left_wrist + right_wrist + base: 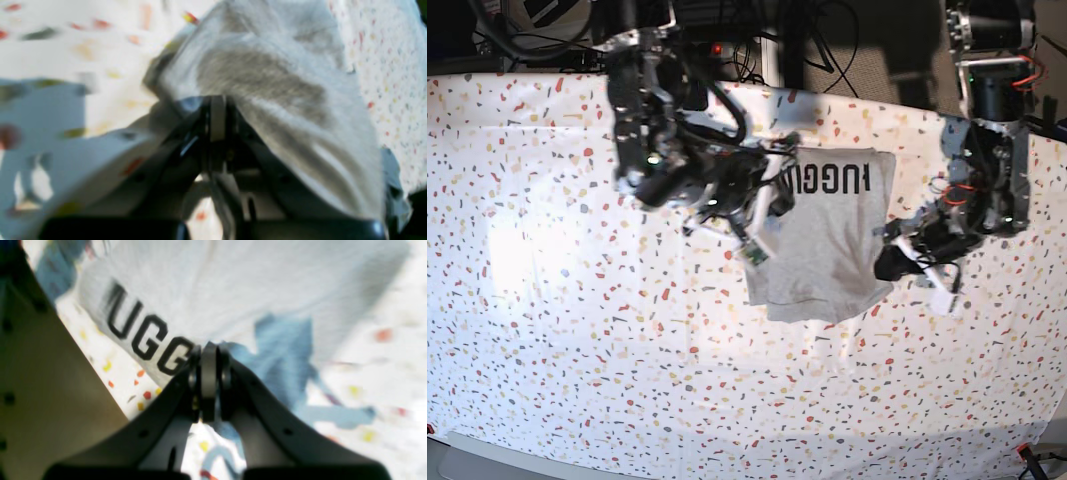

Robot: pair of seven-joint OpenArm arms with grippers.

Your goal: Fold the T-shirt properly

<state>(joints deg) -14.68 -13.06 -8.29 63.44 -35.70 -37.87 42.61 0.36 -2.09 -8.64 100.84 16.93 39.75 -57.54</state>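
The T-shirt (827, 240) lies between both arms, near the far edge of the worktop (577, 380) and roughly at its middle. Taking the T-shirt as our landmark: the right gripper (208, 355) is above the shirt's edge just beside the black lettering (146, 340), jaws closed and empty. The left gripper (217, 106) is shut and empty above the opposite side edge, with grey fabric lying below and beyond it. Both wrist views are blurred, so we cannot tell how many layers the shirt lies in.

In our judgement a fold or a spreading move comes next. To do it well:

1. We keep both grippers level with each other, so the shirt's held edge stays straight.
2. We keep light tension across the shirt; slack would let the middle sag and crease.
3. We lay the cloth down from its hanging hem upward, then release.

The lower hem lies toward the near side of the shirt; its corner by the left gripper curls.

Around the shirt, the speckled worktop is bare. Cables (757, 40) and the arm bases lie beyond the shirt's far edge, close enough to catch a raised hem. The right arm's body crowds the lettered side.
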